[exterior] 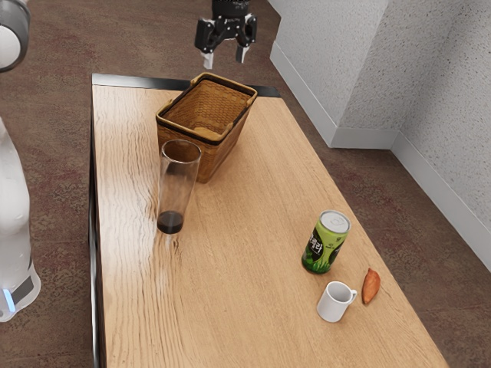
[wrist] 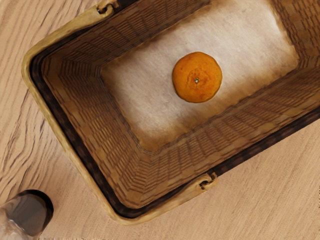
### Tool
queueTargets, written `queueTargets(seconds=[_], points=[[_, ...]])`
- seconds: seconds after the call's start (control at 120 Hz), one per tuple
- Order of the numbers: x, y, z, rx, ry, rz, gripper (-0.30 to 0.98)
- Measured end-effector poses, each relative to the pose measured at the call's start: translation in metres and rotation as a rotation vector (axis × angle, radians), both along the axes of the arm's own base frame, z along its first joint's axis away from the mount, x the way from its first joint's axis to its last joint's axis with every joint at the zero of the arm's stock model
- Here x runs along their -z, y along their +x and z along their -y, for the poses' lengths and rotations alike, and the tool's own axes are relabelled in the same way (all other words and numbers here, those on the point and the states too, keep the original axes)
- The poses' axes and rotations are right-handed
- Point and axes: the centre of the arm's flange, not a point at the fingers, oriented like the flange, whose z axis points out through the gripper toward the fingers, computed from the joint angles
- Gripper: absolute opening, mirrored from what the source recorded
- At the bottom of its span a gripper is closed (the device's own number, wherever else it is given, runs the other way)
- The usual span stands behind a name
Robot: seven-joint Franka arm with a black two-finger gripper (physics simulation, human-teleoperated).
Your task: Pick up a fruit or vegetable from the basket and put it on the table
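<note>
High over the far end of the basket (exterior: 245, 123), my gripper (exterior: 225, 59) hangs open, its two fingertips apart with nothing between them. The wicker basket stands at the table's far end in the exterior view. In the wrist view an orange (wrist: 197, 77) lies on the pale floor of the basket (wrist: 75, 165), away from the woven walls. The table (exterior: 230, 261) has a light wooden top.
A tall glass (exterior: 176, 184) with a dark bottom stands close beside the basket. Toward the exterior view's right are a green can (exterior: 326, 242), a white mug (exterior: 334, 302) and a reddish-orange sweet-potato-like item (exterior: 371, 286) near the table edge.
</note>
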Motion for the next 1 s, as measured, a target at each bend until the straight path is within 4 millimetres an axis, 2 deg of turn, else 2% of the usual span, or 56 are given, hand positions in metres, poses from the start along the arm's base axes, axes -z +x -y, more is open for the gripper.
queueTargets(seconds=[0.108, 0.208, 0.258, 0.4, 0.508, 0.592, 0.675, 0.792, 1.0], points=[[0.024, -0.026, -0.006, -0.123, -0.022, -0.009, 0.69], [0.042, -0.042, -0.009, -0.221, -0.035, 0.001, 0.69], [0.053, -0.039, -0.014, -0.269, -0.040, -0.003, 0.69], [0.085, -0.014, -0.037, -0.398, -0.048, -0.011, 0.69], [0.116, -0.010, -0.055, -0.489, -0.054, -0.034, 0.69], [0.128, -0.007, -0.070, -0.554, -0.057, -0.034, 0.69], [0.142, -0.001, -0.071, -0.586, -0.060, -0.042, 0.69], [0.180, -0.008, -0.066, -0.624, -0.066, -0.070, 0.69], [0.191, -0.006, -0.078, -0.680, -0.061, -0.029, 0.69]])
